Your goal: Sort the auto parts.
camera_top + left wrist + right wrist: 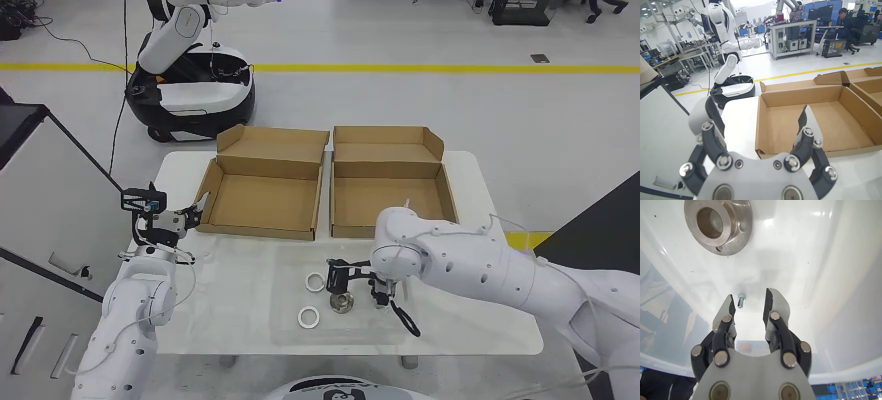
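A metal flange (718,226) lies on a shallow white tray (829,275), and from above the same flange (343,302) sits near two white rings (316,283) (308,318). A small silver bolt (740,301) rests on the tray just inside the fingertips of my right gripper (750,293), which hovers low over it, open and holding nothing. In the top view the right gripper (381,291) is beside the flange. My left gripper (757,109) stands open and empty at the table's left edge, by the left cardboard box (810,121).
Two open cardboard boxes (262,192) (390,190) stand side by side at the back of the white table (470,330). A black loop (405,318) lies near the right arm. Another robot (190,90) stands on the floor beyond the table.
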